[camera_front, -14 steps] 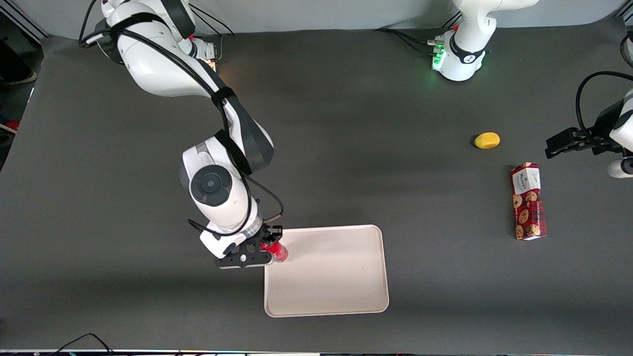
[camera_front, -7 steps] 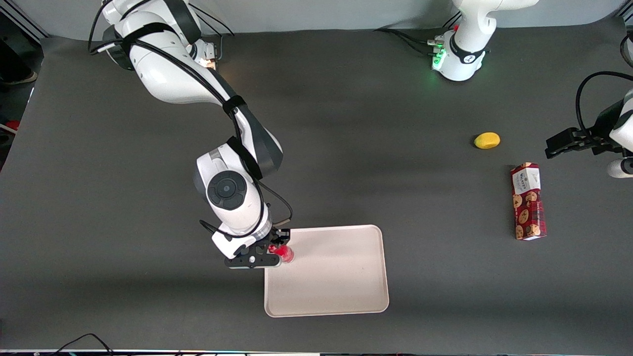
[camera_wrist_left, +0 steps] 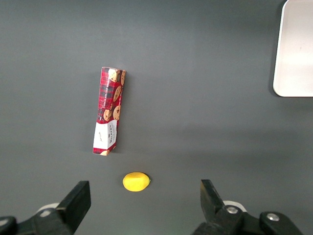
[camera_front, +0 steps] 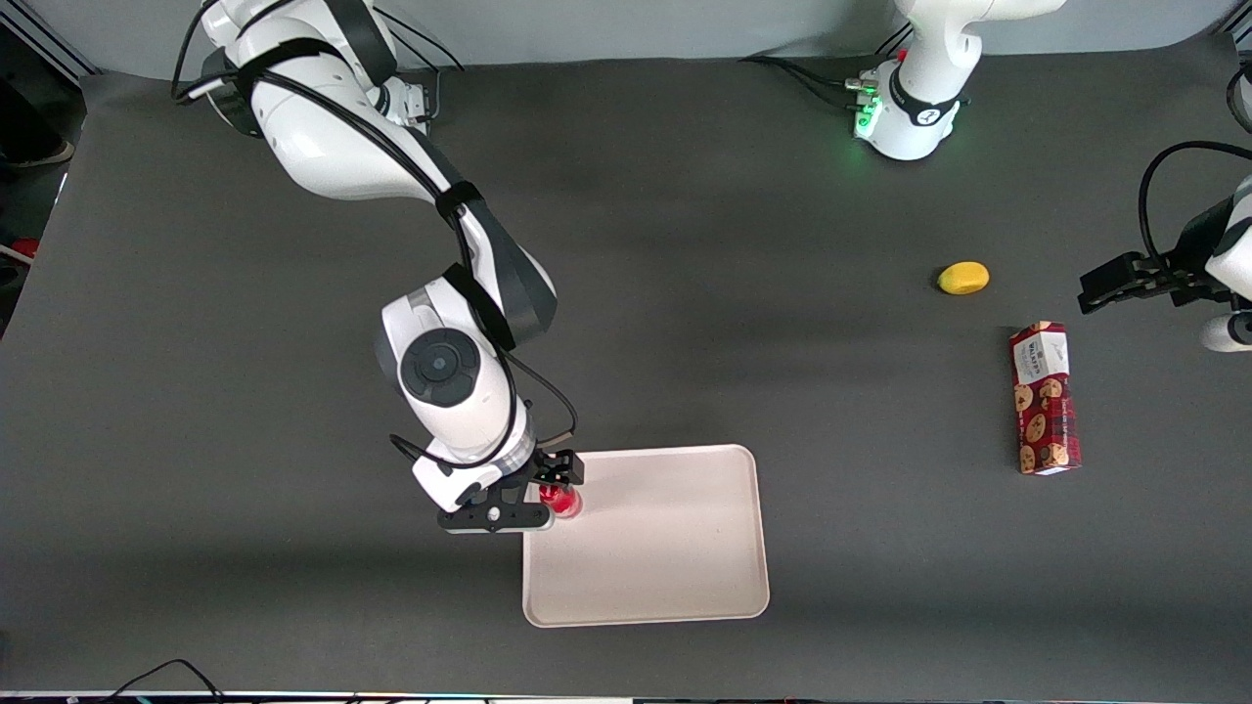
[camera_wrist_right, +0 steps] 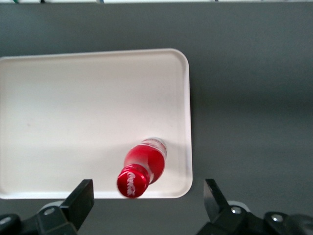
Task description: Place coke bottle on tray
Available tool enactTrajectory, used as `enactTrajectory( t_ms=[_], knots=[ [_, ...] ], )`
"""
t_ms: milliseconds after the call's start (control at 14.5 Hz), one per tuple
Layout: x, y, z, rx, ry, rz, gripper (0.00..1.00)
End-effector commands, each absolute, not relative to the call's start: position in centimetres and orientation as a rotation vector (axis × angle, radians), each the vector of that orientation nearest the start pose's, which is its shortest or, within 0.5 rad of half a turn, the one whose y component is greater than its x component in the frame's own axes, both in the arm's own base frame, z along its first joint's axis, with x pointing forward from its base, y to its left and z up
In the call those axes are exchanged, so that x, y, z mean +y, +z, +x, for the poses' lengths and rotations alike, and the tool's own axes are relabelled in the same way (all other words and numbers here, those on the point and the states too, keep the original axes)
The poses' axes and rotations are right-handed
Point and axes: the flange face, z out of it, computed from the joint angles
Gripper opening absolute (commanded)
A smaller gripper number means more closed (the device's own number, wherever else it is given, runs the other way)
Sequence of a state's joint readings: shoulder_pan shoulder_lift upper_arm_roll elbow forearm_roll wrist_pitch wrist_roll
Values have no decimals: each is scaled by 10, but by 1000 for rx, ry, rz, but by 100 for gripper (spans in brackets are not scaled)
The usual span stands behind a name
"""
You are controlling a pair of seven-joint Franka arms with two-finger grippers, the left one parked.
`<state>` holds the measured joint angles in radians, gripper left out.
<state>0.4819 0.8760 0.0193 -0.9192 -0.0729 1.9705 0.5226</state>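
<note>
The coke bottle (camera_front: 562, 501) stands upright on the tray (camera_front: 665, 548), close to the tray's corner nearest the working arm's end and farthest from the front camera. In the right wrist view the coke bottle (camera_wrist_right: 143, 167) shows its red cap with white script end-on, with the pale tray (camera_wrist_right: 73, 107) under it. My gripper (camera_front: 555, 492) hovers just above the bottle. In the wrist view the gripper (camera_wrist_right: 147, 203) is open, its two fingers wide apart on either side of the cap and not touching it.
A red cookie box (camera_front: 1045, 398) and a yellow lemon (camera_front: 963, 278) lie toward the parked arm's end of the table. In the left wrist view the cookie box (camera_wrist_left: 108, 110), the lemon (camera_wrist_left: 136, 181) and a corner of the tray (camera_wrist_left: 296, 49) appear.
My gripper carried the bottle a little farther in over the tray's corner. The bottle went from tilted to upright, and the fingers now stand apart from it.
</note>
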Motion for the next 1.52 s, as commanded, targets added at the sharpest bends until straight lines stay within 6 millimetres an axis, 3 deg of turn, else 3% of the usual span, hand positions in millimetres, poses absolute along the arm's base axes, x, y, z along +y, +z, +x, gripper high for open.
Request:
enactTrajectory(
  t_ms=[0,207,483,759,828,1034,1241,1310,1448],
  knots=[
    [368,431,687,56,-274,-3103,100],
    [352,506,663,73,-243,-3118,100],
    [310,591,620,89,-122,-3172,100],
    [206,644,592,71,25,-3210,100],
    [187,651,576,66,41,-3219,100],
    [133,628,538,37,65,-3244,100],
    [102,597,496,1,-14,-3222,100],
    [90,590,489,31,-51,-3212,100],
    [84,584,486,16,-65,-3190,100]
  ],
)
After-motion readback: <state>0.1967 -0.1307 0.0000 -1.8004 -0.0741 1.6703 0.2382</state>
